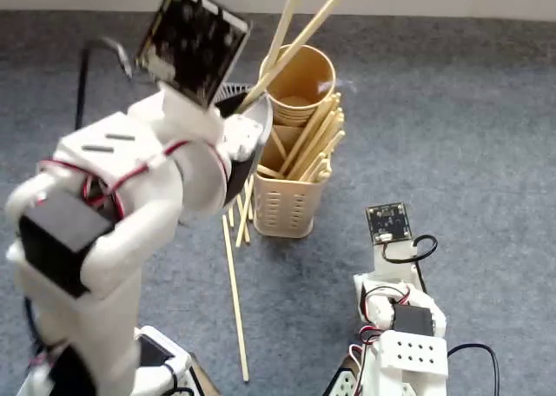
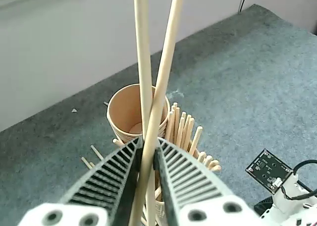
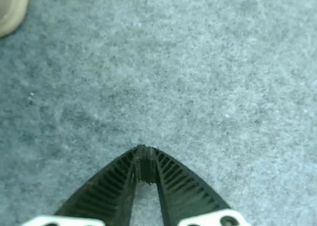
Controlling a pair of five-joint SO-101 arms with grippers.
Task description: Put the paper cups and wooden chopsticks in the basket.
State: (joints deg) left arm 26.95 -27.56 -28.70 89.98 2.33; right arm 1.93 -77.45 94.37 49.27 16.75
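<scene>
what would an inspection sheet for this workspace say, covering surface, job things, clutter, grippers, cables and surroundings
surface: grey carpet-like mat
job's things: basket upright, holding paper cups and a bundle of chopsticks; loose chopsticks lie on the mat beside it
clutter: nothing seen
grippers: left gripper shut on two chopsticks above the cups; right gripper shut on nothing, over the mat
cables: red and white wires on the left arm; black cable behind it
surroundings: pale wall past the mat's far edge
</scene>
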